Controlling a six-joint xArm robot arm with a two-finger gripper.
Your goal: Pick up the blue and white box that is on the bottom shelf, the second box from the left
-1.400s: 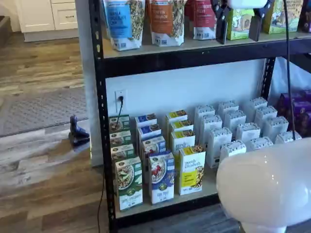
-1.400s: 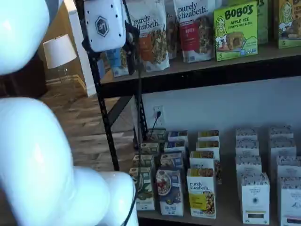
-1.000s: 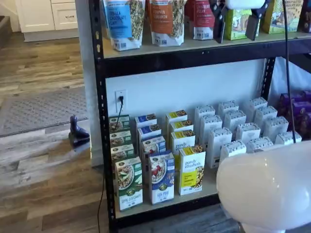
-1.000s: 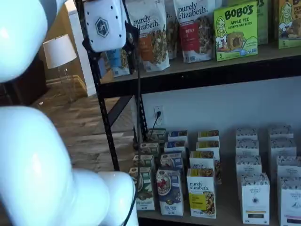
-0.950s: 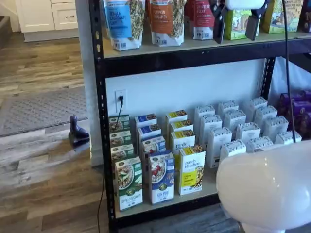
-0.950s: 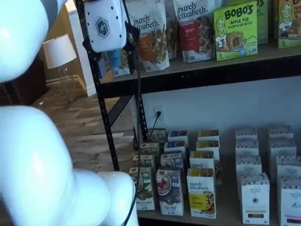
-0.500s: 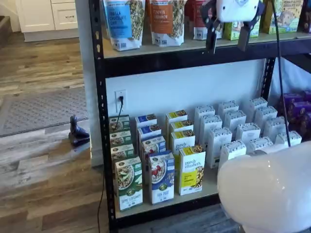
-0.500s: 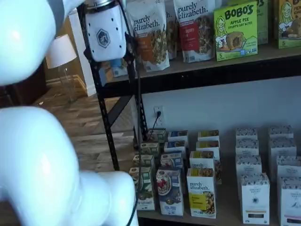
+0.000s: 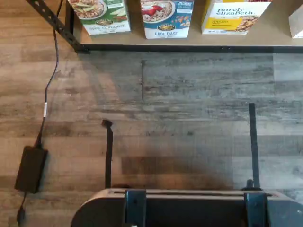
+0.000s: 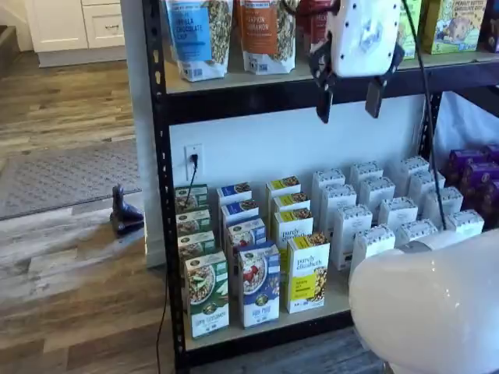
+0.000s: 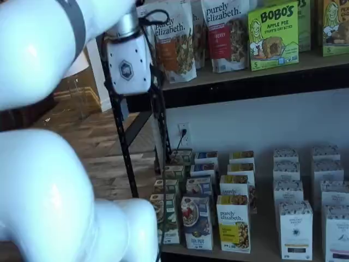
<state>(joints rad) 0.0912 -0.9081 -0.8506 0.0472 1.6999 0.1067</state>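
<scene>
jaws [image 10: 348, 97] spread wide, empty, level with the upper shelf rail. blue and white box [image 10: 260, 285] stands far below them on the bottom shelf [image 10: 265, 326].

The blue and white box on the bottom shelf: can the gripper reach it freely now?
Probably yes. The blue and white box stands in the front row, nothing before it. The open gripper hangs well above it.

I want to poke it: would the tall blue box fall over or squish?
The blue box probably tips easily: it stands tall and slim on the shelf. It looks like stiff cardboard, so likely it won't squish. Close neighbours might catch it.
</scene>
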